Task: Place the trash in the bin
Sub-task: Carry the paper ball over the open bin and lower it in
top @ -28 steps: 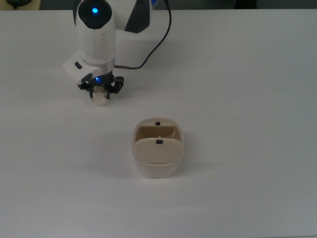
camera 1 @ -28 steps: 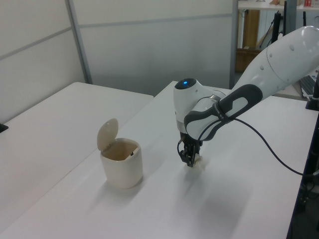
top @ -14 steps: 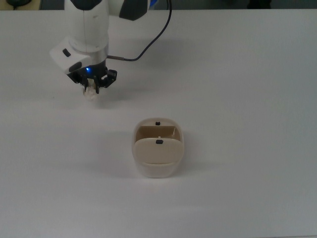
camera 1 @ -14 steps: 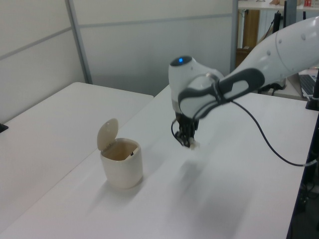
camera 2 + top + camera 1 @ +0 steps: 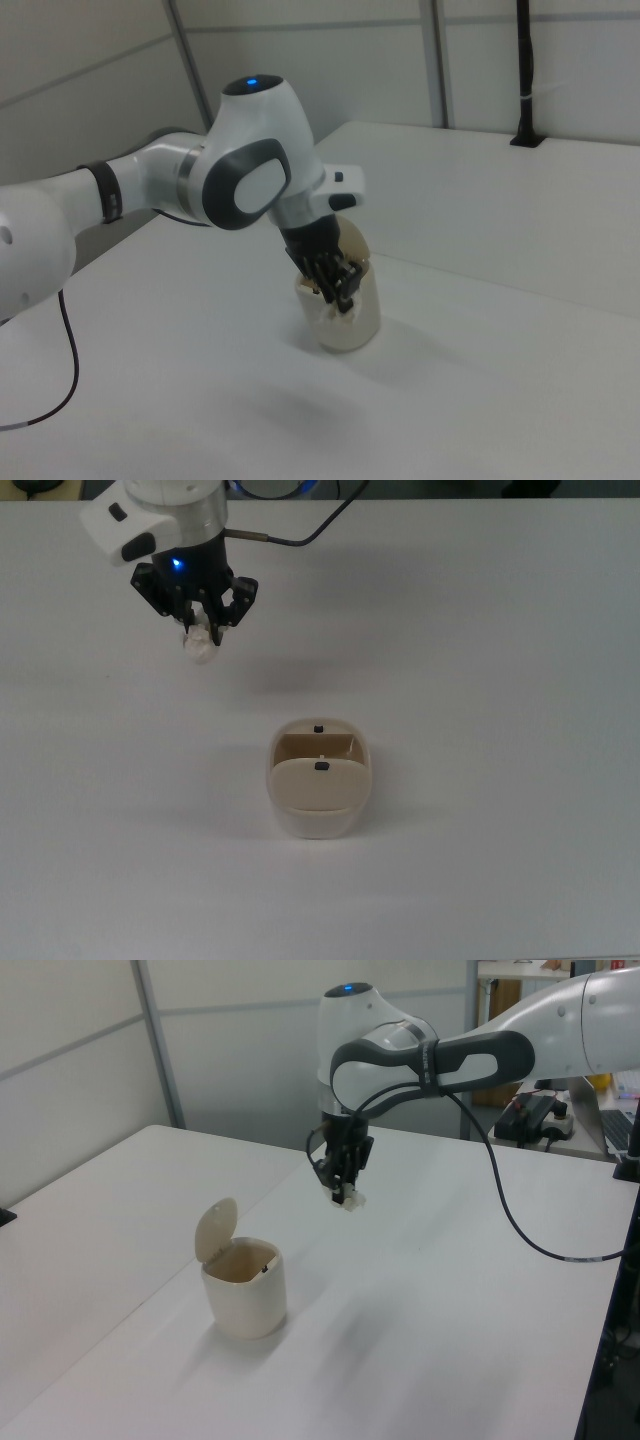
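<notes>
White desk (image 5: 500,630) is seen under everything. Trash (image 5: 201,646) is pinched in the end effector (image 5: 200,630), held off the desk. Bin (image 5: 320,780), lid swung up, lies below it and toward the top view's lower right, well apart.

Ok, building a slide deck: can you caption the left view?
Robot gripper holds a wad of paper in the air above the white table, beside the open-lidded bin.
</notes>
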Robot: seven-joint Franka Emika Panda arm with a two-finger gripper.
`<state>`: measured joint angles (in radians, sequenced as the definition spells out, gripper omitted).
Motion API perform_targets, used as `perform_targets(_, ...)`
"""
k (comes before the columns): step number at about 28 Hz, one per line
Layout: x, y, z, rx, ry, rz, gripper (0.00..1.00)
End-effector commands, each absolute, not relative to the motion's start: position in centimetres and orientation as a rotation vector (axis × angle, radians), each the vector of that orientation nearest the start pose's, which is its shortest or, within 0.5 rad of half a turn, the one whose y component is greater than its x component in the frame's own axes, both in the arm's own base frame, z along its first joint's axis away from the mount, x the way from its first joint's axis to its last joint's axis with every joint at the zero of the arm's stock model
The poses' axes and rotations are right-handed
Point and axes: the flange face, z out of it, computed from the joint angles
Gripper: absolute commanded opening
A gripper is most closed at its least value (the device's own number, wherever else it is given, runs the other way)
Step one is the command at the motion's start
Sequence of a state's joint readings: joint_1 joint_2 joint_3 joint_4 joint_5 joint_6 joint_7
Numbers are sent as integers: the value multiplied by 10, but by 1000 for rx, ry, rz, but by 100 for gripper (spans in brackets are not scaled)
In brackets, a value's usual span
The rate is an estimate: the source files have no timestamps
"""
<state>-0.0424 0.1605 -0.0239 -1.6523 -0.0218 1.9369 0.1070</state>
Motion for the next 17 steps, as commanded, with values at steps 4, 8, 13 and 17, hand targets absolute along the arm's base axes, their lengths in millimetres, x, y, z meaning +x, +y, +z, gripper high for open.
perform_targets(4, 657, 16, 519, -3120, 324, -209, 0)
perform_targets(8, 675, 44, 515, -3107, 350, -280, 0)
perform_targets(13, 687, 66, 497, -3104, 384, -349, 0)
perform_targets(17, 697, 85, 490, -3111, 403, -398, 6)
